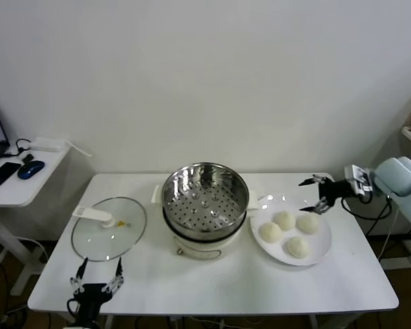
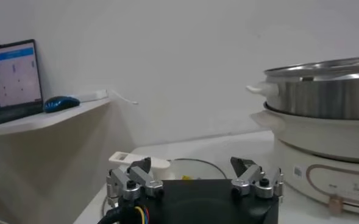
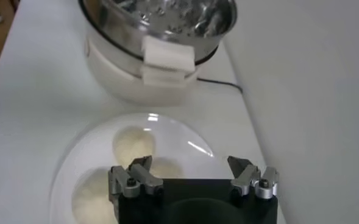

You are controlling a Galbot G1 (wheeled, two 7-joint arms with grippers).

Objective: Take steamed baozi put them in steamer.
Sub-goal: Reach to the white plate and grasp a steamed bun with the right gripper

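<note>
Right now all four steamed baozi (image 1: pixel 288 232) sit on the white plate (image 1: pixel 322 252) at the right of the table (image 1: pixel 212 281), and the steamer (image 1: pixel 205 197) stands empty in the middle on its white pot base (image 1: pixel 204 241), just left of the plate. The glass lid (image 1: pixel 109 228) lies flat on the left, presumably set aside so the perforated basket is free to receive the buns.

The right gripper (image 1: pixel 314 195) hovers at the far right edge of the plate with its jaws spread wide and nothing between them, near the far buns, which looks like the lead-in to picking the first one. The left gripper (image 1: pixel 96 273) is parked at the near left edge of the table, just this side of the lid, also released and empty.

From the head camera I get the whole layout and the count of four. The right wrist camera adds the close detail: the open fingers (image 3: pixel 133 176) poised above the plate, with pale buns (image 3: pixel 135 144) beneath and the steamer's handle beyond. The left wrist camera shows the steamer's side and a laptop (image 2: pixel 10 82) on a side shelf (image 2: pixel 42 119).
</note>
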